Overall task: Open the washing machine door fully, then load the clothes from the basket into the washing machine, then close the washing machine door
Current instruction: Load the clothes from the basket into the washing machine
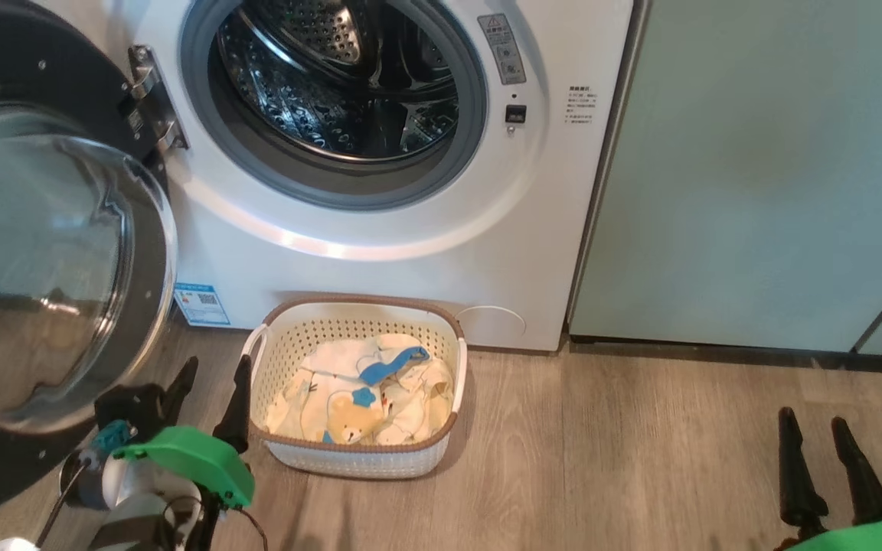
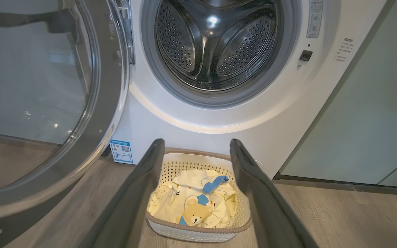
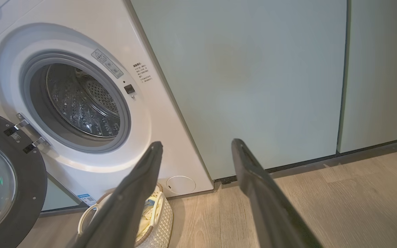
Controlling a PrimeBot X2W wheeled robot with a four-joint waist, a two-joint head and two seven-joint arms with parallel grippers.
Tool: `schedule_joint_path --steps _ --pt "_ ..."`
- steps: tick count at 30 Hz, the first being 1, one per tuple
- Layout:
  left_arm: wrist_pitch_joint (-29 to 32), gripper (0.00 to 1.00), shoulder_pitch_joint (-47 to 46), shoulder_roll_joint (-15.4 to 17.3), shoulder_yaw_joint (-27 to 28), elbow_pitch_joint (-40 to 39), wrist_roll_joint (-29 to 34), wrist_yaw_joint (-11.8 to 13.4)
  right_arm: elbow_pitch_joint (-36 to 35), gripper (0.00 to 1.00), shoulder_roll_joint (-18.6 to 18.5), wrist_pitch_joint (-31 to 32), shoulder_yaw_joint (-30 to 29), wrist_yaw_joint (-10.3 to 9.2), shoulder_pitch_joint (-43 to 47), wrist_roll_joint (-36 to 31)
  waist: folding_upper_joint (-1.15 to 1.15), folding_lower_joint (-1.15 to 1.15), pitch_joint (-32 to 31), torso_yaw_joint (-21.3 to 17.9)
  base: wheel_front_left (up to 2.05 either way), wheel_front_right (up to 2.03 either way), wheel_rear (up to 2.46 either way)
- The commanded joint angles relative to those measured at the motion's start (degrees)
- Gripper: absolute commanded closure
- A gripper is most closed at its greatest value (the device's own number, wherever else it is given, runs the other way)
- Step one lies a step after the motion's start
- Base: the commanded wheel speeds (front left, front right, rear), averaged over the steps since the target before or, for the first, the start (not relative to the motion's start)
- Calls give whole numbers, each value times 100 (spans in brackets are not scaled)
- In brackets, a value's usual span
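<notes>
The washing machine door (image 1: 43, 252) hangs swung out at the head view's left, its glass bowl bulging out. Below the mouth of the washing machine (image 1: 380, 260) the basket (image 1: 357, 459) sits on the floor, long side running left to right, with the clothes (image 1: 349, 398) heaped inside. The left pincer (image 1: 216, 367) is spread just beside its left handle. The right pincer (image 1: 813, 422), spread too, sits lower right. The left wrist view looks straight into the drum (image 2: 184, 44), while the right wrist view catches pale green cabinet doors (image 3: 253, 79).

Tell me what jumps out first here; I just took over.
The washing machine door hangs wide open at left, its glass bowl bulging toward the camera, beside the steel drum. Below the opening, the basket sits on the floor before the washing machine, the clothes inside.
</notes>
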Motion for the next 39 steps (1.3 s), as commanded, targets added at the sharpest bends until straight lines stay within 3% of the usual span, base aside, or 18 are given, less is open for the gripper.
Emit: schedule_joint_path --steps 1,13,39 --pt "-37 0 -293 195 187 -174 -59 -8 -170 0 -54 -55 93 1 -172 7 0 0 4 1 155 -155 0" --pt "-37 0 -320 217 133 -124 -85 -8 -156 0 -53 -55 114 1 -202 10 0 0 61 11 106 -106 0" --pt "-37 0 -283 191 106 -68 -62 -8 -147 0 -36 -55 122 1 -218 10 0 0 47 -5 1 -1 0"
